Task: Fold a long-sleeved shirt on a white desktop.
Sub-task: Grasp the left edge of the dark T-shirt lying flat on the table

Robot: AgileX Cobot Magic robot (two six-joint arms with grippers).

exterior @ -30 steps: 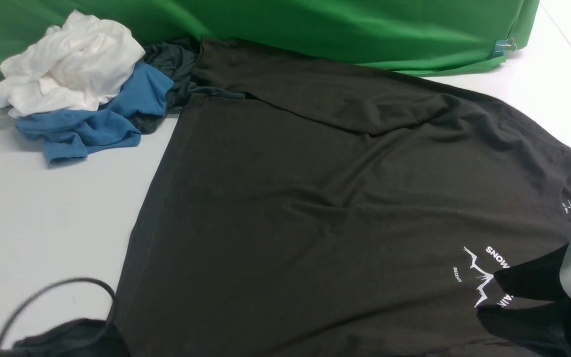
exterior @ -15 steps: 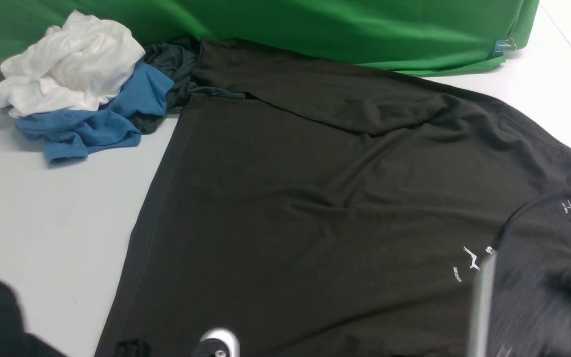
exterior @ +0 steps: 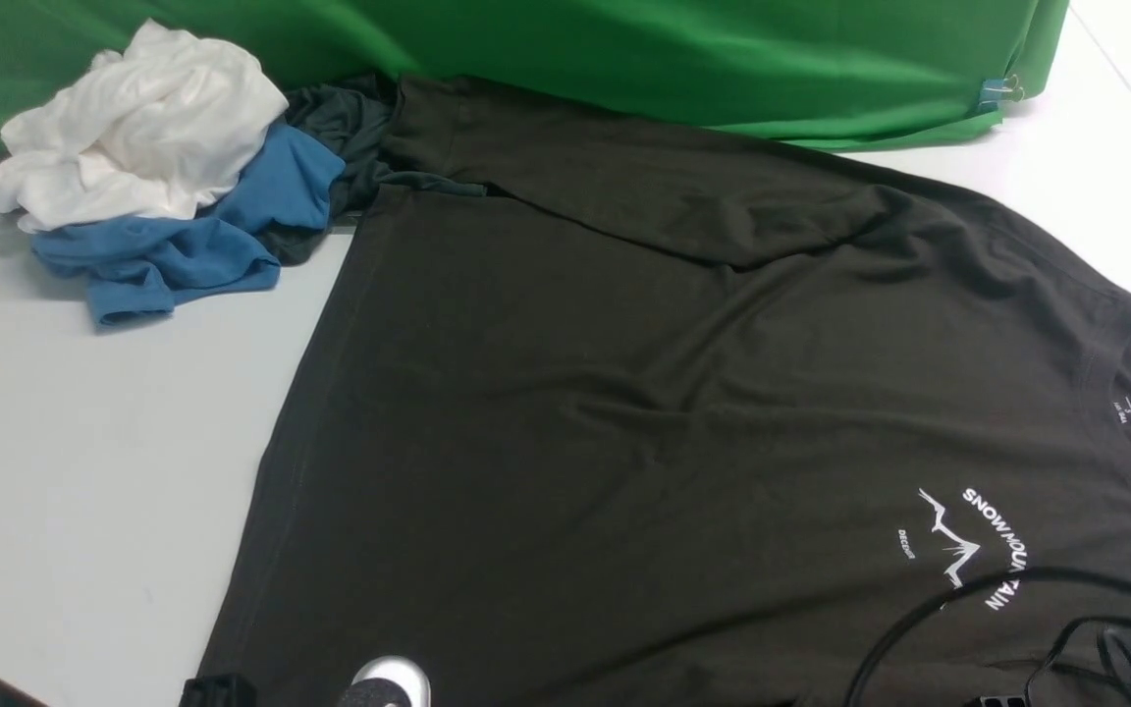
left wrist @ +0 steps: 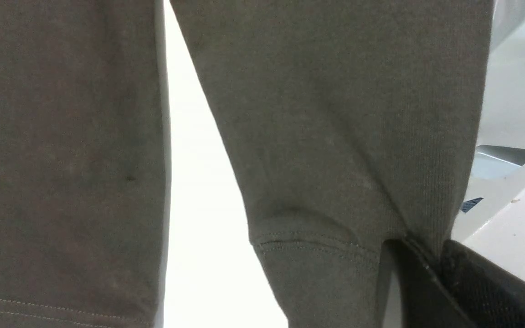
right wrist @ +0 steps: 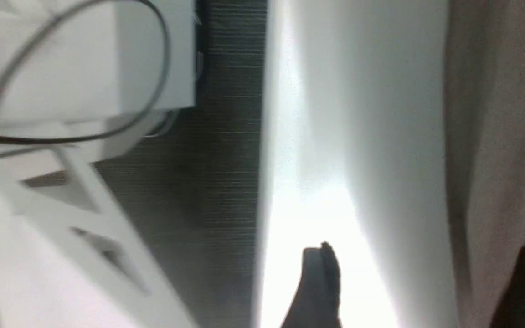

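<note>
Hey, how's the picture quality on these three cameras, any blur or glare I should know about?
Front view: sharp and evenly lit, the logo on the shirt readable. Left wrist view: fabric weave in focus, but the desktop strip between the cloth panels is blown out white. Right wrist view: smeared throughout, with strong glare down the middle.

The long-sleeved shirt [exterior: 624,412] was soft matt knit cloth, finely ribbed at the sleeve. My left gripper [left wrist: 433,264] had matt black fingers [left wrist: 495,291] with a rough grain. The white desktop [exterior: 84,442] looked smooth, faintly glossy.
</note>
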